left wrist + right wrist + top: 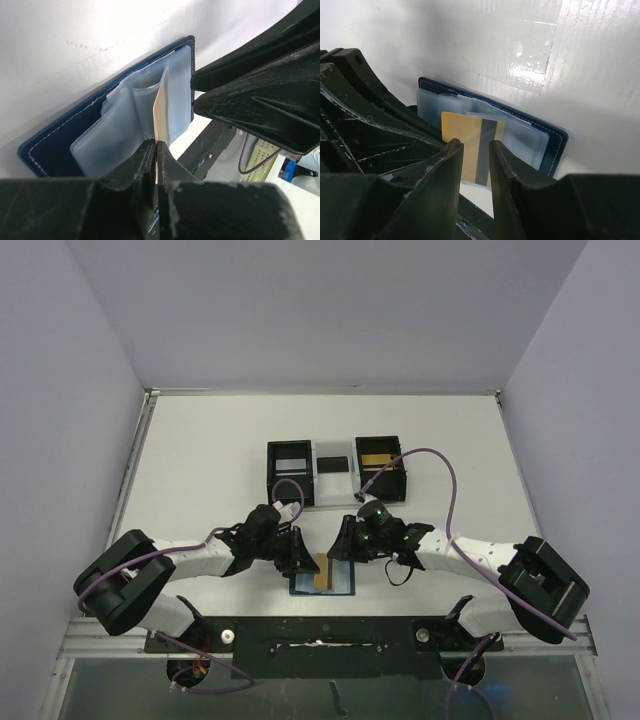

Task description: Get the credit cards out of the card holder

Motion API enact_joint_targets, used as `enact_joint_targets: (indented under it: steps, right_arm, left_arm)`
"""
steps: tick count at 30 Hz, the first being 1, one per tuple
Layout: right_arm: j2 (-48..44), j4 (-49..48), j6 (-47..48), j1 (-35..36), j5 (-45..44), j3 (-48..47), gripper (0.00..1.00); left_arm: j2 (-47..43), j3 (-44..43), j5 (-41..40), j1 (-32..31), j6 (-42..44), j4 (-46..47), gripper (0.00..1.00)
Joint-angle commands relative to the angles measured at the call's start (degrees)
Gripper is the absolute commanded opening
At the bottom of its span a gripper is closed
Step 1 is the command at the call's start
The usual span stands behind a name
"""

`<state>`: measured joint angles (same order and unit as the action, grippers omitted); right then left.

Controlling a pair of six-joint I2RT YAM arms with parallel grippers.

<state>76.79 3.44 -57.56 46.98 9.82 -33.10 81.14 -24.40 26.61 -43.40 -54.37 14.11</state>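
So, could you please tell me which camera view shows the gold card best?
The right wrist view: the gold card faces it, dark stripe visible, over the card holder. The left wrist view shows it edge-on in the left claw; the top view shows only a small tan strip.

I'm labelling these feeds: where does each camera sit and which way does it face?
Top external: above and behind the bases, looking down on the table; both arms show, meeting over the card holder.
Left wrist: on the left arm, looking along the left gripper, jaws shut on the gold card.
Right wrist: on the right arm, looking past the right gripper, jaws parted.
Shared: all three show card holder and gold card.
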Motion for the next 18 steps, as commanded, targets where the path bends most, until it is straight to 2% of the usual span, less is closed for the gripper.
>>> enact_joint_targets:
  steps: [1, 8, 11, 18]
  right_arm:
    - [-1.1, -3.1, -1.3, 0.4, -0.2, -0.2, 0.30]
    - [1.7, -8.0, -3.8, 1.1, 4.1, 2.6, 0.31]
    - [3.0, -8.2, -5.2, 1.8, 3.3, 3.3, 0.32]
    - [3.2, -4.2, -6.4, 2.2, -1.1, 4.0, 0.32]
  left_arm:
    - [1.5, -3.4, 4.5, 0.2, 4.0, 2.4, 0.05]
    - [1.9, -2.6, 3.6, 0.2, 2.7, 2.9, 0.14]
    - [2.2, -2.3, 4.0, 0.2, 2.0, 3.6, 0.20]
    - [0.8, -1.2, 3.2, 0.2, 0.1, 3.7, 0.19]
